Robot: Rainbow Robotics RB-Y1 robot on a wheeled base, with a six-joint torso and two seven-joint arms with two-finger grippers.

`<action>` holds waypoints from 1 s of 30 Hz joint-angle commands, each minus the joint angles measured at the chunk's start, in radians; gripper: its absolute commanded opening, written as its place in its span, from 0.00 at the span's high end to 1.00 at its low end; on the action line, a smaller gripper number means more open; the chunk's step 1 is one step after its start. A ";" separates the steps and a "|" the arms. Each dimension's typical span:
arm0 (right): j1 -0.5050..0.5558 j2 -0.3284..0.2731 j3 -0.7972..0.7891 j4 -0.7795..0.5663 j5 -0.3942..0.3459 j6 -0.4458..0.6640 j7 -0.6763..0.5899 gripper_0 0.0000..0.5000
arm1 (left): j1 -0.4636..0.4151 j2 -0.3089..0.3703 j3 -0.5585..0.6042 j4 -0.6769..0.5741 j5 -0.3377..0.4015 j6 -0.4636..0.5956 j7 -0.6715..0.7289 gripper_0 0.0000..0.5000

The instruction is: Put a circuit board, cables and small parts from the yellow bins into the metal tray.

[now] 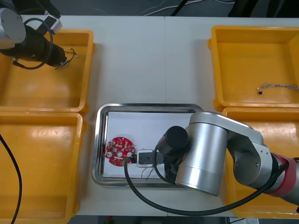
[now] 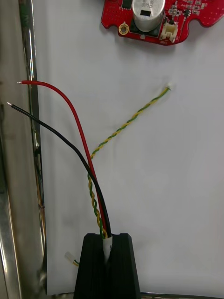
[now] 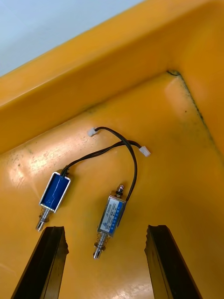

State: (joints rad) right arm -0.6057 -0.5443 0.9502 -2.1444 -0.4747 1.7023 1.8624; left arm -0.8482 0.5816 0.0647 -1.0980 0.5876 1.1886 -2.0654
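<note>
"Front view, lower centre: what sits on the light table (image 1: 149, 60)?"
"A metal tray (image 1: 99, 149), white inside, holding a red circuit board (image 1: 119, 150); the right gripper (image 2: 108, 239) pinches cables (image 2: 95, 208) beside it."
"Upper left?"
"There the left gripper (image 3: 106, 228), fingers (image 3: 51, 261) spread, hangs over small metal parts (image 3: 111, 218) in a yellow bin (image 3: 177, 140)."

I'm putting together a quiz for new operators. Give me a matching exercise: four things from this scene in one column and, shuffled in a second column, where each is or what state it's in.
Things
1. red circuit board
2. right gripper
3. left gripper
4. thin cable

Places or states
A. open above two small metal parts in the far left yellow bin
B. lying in the far right yellow bin
C. lying on the white inside of the metal tray
D. shut on a cable bundle over the metal tray

Pairs: 1-C; 2-D; 3-A; 4-B
</note>
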 commanded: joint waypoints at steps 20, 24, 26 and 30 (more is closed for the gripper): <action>0.001 0.058 0.018 0.055 0.042 0.004 -0.040 0.26 | -0.054 -0.009 -0.083 0.107 0.018 -0.139 -0.116 0.00; 0.020 0.057 0.004 0.055 0.044 0.004 -0.042 0.00 | -0.055 -0.009 -0.088 0.124 0.023 -0.144 -0.120 0.00; 0.026 0.053 -0.004 0.052 0.044 0.005 -0.042 0.00 | -0.055 -0.011 -0.095 0.126 0.020 -0.145 -0.120 0.00; 0.030 0.049 -0.027 0.047 0.036 0.013 -0.042 0.00 | -0.055 -0.011 -0.111 0.124 0.028 -0.149 -0.117 0.00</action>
State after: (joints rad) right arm -0.5942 -0.5024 0.9523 -2.0806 -0.4375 1.7054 1.8604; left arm -0.8488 0.5814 -0.0205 -0.9660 0.6013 1.0564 -2.1056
